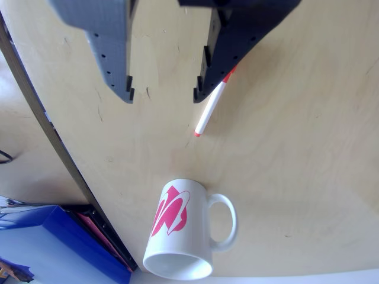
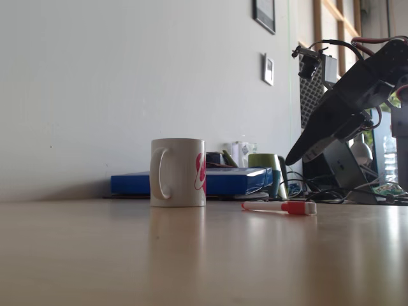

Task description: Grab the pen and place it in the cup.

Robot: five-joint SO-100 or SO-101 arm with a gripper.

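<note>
Fixed view, low across the tabletop: the pen lies flat on the wood, red cap to the right, a little right of the cup, the two apart. The cup stands upright with its handle to the left and its pink logo on the right side. Above and right of the pen hangs the gripper, tilted down toward it and clear of the wood.

From the other view, looking down along the arm, the gripper has its jaws spread wide with nothing between them. The pen lies slantwise, its upper capped end passing under the right-hand finger; whether that finger touches it I cannot tell. The small red end plug points down the picture toward the cup, which stands well below the jaws with its mouth open and nothing in it.

By my judgement the task is at its start: nothing is grasped. Left to do are centring the jaws over the barrel, closing on it, lifting, carrying it to the cup and dropping it in.

Behind the cup lies a blue box.
</note>
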